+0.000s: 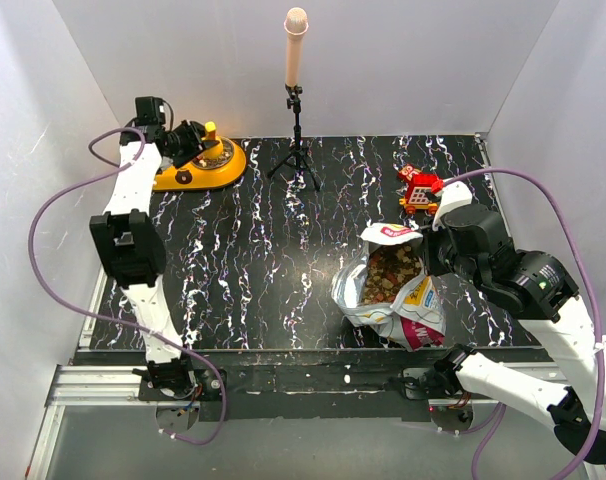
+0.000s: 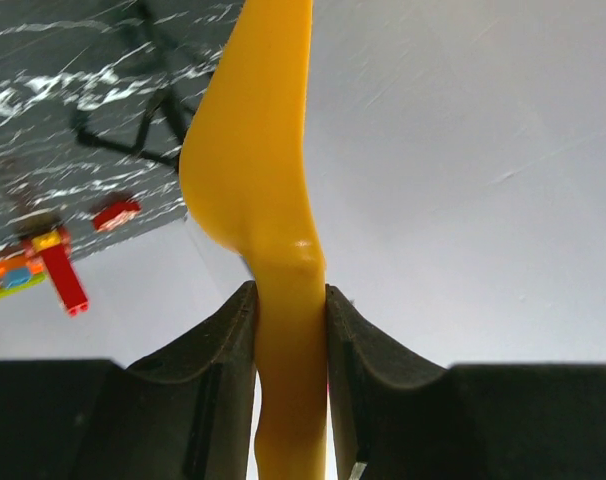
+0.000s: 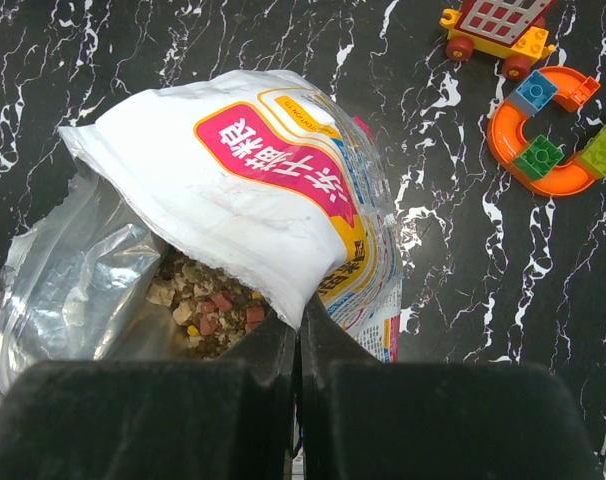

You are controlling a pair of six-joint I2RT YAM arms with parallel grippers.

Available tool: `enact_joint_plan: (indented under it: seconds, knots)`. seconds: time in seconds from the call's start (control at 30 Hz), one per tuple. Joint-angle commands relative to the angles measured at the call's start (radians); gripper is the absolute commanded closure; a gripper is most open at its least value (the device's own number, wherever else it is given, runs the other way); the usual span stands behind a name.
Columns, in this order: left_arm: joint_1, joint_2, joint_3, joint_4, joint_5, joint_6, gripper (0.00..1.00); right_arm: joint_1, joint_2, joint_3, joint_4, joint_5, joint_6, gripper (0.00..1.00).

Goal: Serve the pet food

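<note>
Pupil: Progress, largest item first?
Tutor: Crinkly white printed bag (image 1: 415, 312), near right; right gripper (image 3: 298, 335), fingers pressed together on its rim, holds the mouth open. Orange double bowl (image 1: 223, 168), far left; contents indiscernible. Yellow-orange plastic scoop (image 2: 253, 150), pinched by left gripper (image 2: 290, 300) at that bowl. Small brown, reddish, tan kibble (image 3: 211, 305): seen only inside the bag.
Pupil: Remaining?
Tutor: Apparently, scooping and serving.

Plain white walls (image 1: 383, 60) close three sides of a black, white-veined tabletop (image 1: 263, 260); a black tripod (image 1: 295, 150) stands beyond the right claw (image 1: 423, 238), to its left; even light.
</note>
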Motion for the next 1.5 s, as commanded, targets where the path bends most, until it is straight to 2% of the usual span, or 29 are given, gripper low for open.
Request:
enact_joint_plan:
  seconds: [0.0, 0.13, 0.23, 0.33, 0.4, 0.53, 0.63, 0.87, 1.03, 1.2, 1.3, 1.33, 1.4, 1.47]
  knots:
    - [-0.009, -0.237, -0.160, 0.021, 0.054, 0.104, 1.00, -0.001, -0.016, 0.055, 0.120, 0.011, 0.012, 0.99]
    - [-0.034, -0.395, -0.283, -0.026, 0.110, 0.391, 1.00, -0.001, -0.005, 0.041, 0.125, -0.013, 0.038, 0.99]
    - [-0.058, -0.580, -0.430, -0.005, 0.201, 0.577, 1.00, -0.002, 0.012, 0.040, 0.126, -0.033, 0.050, 0.99]
    - [-0.139, -0.749, -0.555, -0.002, 0.256, 0.779, 1.00, -0.001, 0.036, 0.067, 0.109, -0.050, 0.047, 0.99]
    - [-0.208, -0.829, -0.607, -0.078, 0.284, 0.898, 1.00, -0.002, 0.048, 0.087, 0.103, -0.052, 0.030, 0.99]
    - [-0.380, -0.958, -0.734, -0.184, 0.344, 0.983, 1.00, -0.001, 0.077, 0.109, 0.115, -0.036, -0.024, 0.99]
    - [-0.422, -1.027, -0.727, -0.256, 0.397, 1.025, 1.00, -0.001, 0.117, 0.121, 0.141, -0.058, -0.044, 0.99]
    - [-0.451, -1.181, -0.776, -0.233, 0.603, 0.950, 1.00, 0.005, 0.222, 0.147, 0.236, -0.203, -0.008, 0.99]
    - [-0.479, -1.176, -0.813, -0.238, 0.629, 0.900, 1.00, 0.024, 0.297, 0.233, 0.258, -0.220, -0.010, 0.99]
    - [-0.561, -1.060, -0.787, -0.218, 0.589, 0.915, 1.00, 0.037, 0.306, 0.262, 0.253, -0.197, -0.028, 0.99]
    - [-0.575, -0.954, -0.777, -0.183, 0.545, 0.915, 1.00, 0.037, 0.294, 0.252, 0.256, -0.205, -0.034, 0.99]
    - [-0.575, -0.928, -0.786, -0.143, 0.536, 0.876, 1.00, 0.040, 0.286, 0.241, 0.263, -0.208, -0.036, 0.99]
    - [-0.575, -0.877, -0.849, 0.048, 0.548, 0.739, 1.00, 0.045, 0.265, 0.224, 0.275, -0.210, -0.036, 0.99]
    - [-0.565, -0.834, -0.868, 0.098, 0.566, 0.655, 1.00, 0.047, 0.251, 0.218, 0.272, -0.207, -0.033, 0.99]
